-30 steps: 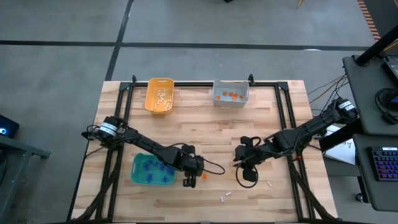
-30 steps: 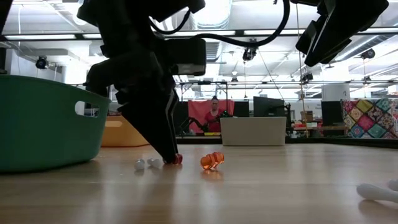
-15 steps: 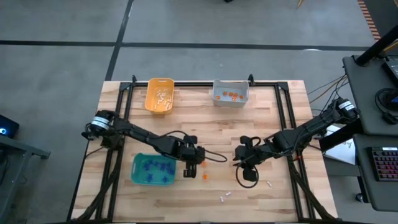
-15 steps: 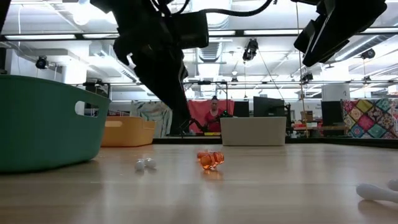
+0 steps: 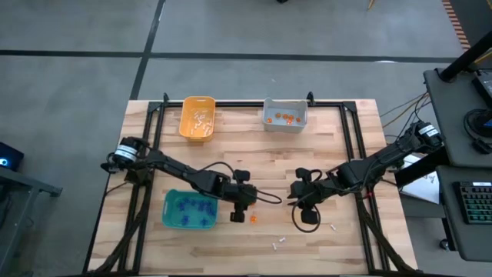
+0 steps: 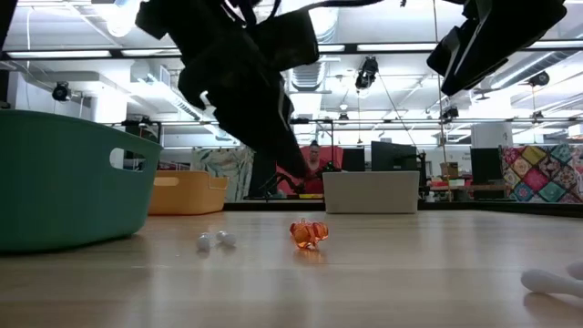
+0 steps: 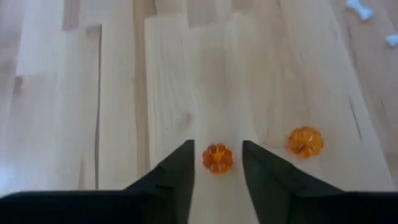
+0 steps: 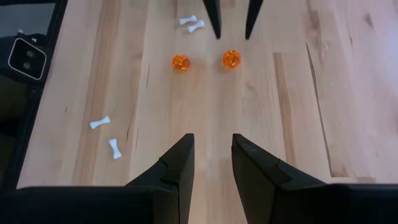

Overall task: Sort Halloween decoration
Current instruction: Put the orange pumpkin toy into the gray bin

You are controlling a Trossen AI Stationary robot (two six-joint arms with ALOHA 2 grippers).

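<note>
Left end effector [image 7: 217, 163] risen, open over orange pumpkin [image 7: 217, 158], possibly clear

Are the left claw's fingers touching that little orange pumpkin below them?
Apart. In the low view the left gripper hangs well above the orange pumpkin lying on the table, with background showing between them.

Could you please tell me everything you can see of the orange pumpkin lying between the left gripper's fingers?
The orange pumpkin is a tiny, round, ribbed trinket that looks like translucent plastic. It rests on the bare wooden table, loose, below the open left gripper, whose fingers flank it without touching. A second orange pumpkin lies close beside it, apart from it.
</note>
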